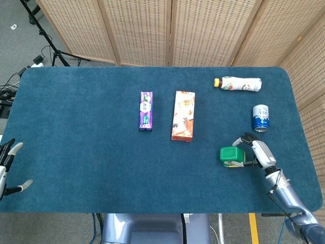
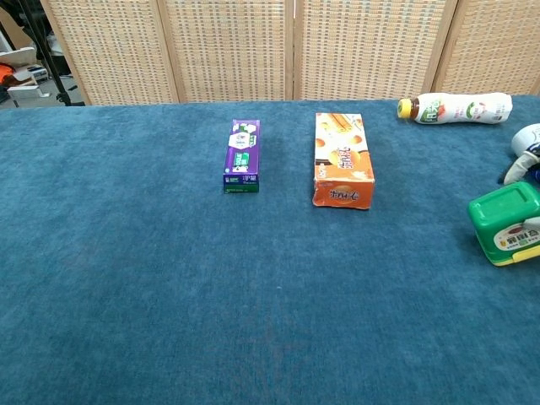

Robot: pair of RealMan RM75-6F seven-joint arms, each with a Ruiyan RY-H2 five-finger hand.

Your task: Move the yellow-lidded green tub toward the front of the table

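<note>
Green tub [image 1: 230, 155] with its yellow lid is seen in the head view at the right side of the blue surface [image 1: 91, 162], toward the front edge. It is flanked by the fingers of the right hand [image 1: 256, 152], one finger reaching over its far side and another along its near side; whether it is actually gripped cannot be told from this view. A blue can [image 1: 260, 118] is stood just behind the hand, and a white bottle [image 1: 237, 84] is laid on its side near the back edge. An orange box [image 1: 183, 115] and a purple box [image 1: 146, 110] are laid side by side at mid-surface. The left hand [image 1: 7, 165] is seen at the left edge, off the surface, with fingers spread and nothing held.

In the chest view, the green tub [image 2: 506, 222] is shown at the right edge of the frame, yellow lid toward the front, label facing the camera. Pale fingers [image 2: 523, 156] are visible just behind it.
</note>
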